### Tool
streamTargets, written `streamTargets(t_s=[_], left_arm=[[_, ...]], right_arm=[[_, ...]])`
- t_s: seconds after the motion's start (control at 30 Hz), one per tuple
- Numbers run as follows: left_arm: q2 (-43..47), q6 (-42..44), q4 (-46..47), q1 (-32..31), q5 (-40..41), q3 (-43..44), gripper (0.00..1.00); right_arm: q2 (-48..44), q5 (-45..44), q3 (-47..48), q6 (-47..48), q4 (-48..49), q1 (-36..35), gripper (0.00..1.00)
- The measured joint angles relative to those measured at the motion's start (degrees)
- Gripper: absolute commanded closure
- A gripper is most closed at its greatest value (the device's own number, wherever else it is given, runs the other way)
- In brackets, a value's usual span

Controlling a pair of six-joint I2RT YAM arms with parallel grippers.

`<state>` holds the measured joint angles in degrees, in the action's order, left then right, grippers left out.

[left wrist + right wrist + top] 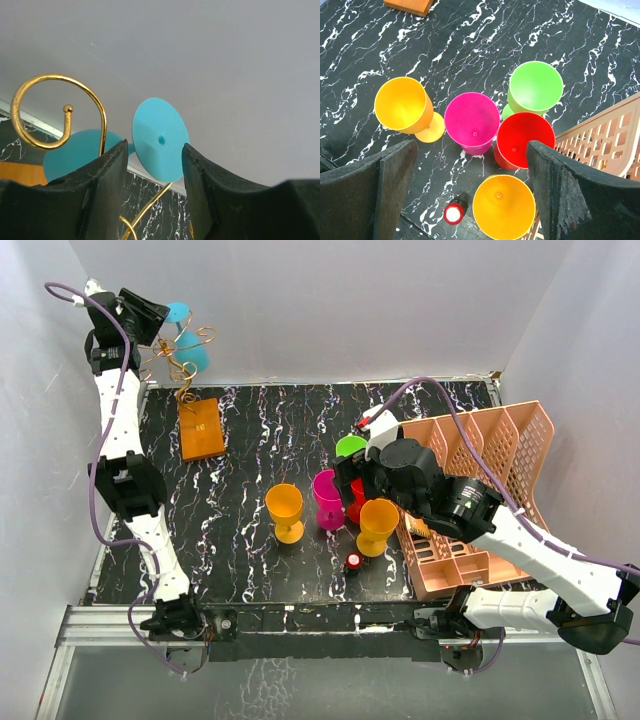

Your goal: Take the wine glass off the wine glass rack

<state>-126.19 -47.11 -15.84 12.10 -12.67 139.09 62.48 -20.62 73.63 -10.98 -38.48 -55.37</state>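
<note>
A turquoise wine glass (188,344) hangs from the gold wire wine glass rack (178,368), which stands on an orange-brown block base (201,428) at the back left. In the left wrist view its round foot (160,139) faces the camera and its bowl (75,154) shows behind a gold spiral arm (55,112). My left gripper (160,320) is open (154,165). Its fingers (107,175) flank the foot's lower edge without touching it. My right gripper (348,478) is open and empty (470,150), hovering above a group of cups.
Orange (402,105), magenta (471,120), green (535,86), red (525,140) and another orange (503,205) cup stand mid-table. A small red-capped bottle (453,214) stands near them. A salmon-pink lattice basket (500,455) lies at the right. White walls stand close behind the rack.
</note>
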Motion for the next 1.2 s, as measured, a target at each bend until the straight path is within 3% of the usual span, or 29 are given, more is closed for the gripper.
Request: streamTargets(t_s=[0.47,0.63,1.0,1.2], left_arm=[[-2.89,-3.56,3.85,-0.02,0.13,0.87,0.62],[-2.97,-4.44,3.85,-0.22,0.22,0.85,0.69],[-3.65,-6.05,5.25,-0.31,0.9,0.96,0.95],[-3.63,-6.91,6.97,-0.33,1.33,1.51,1.0]], right_arm=[[0.09,0.44,-0.04,-0.11,0.17,0.0,0.0],[0.26,0.63,-0.04,-0.11,0.15,0.0,0.0],[0.26,0.63,-0.04,-0.28,0.17,0.0,0.0],[0.26,0.63,-0.04,-0.7,0.17,0.0,0.0]])
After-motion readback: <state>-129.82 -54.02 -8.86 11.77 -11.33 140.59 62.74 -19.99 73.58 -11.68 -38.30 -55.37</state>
